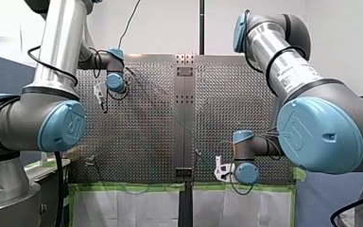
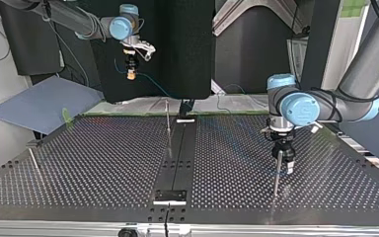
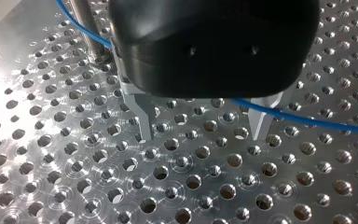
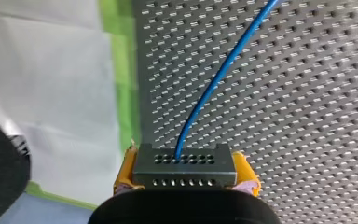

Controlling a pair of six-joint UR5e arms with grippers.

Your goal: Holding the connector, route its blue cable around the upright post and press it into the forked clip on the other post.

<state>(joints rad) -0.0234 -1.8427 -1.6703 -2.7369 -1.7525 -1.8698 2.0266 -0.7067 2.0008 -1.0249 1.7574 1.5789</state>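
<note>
My right gripper [image 4: 186, 173] pinches the connector [image 4: 184, 163] between yellow pads, and the blue cable [image 4: 214, 79] rises from it toward one o'clock. My left gripper [image 3: 203, 130] hangs just over the table [image 3: 121, 186] with its fingers [image 3: 144, 119] spread and empty. The cable crosses beside one finger and a post [image 3: 85, 25] stands at ten o'clock, so a taut pull could snag the cable there or tug the connector loose.

R gripper [image 4: 186, 181] clamps the connector [image 4: 184, 169], a dark grey block w/ 2 rows of small holes, w/ 1 yellow pad [image 4: 127, 169] on each side. Blue cable [image 4: 220, 70] leaves the block's upper row and curves off toward 1 o'clock over the perforated table [image 4: 307, 116]. Green tape [image 4: 121, 70] edges the table at 10 o'clock from the block, w/ a white sheet [image 4: 46, 93] beyond it. Dark rounded shape [image 4: 0, 172] at 8 o'clock, can't ID.
</note>
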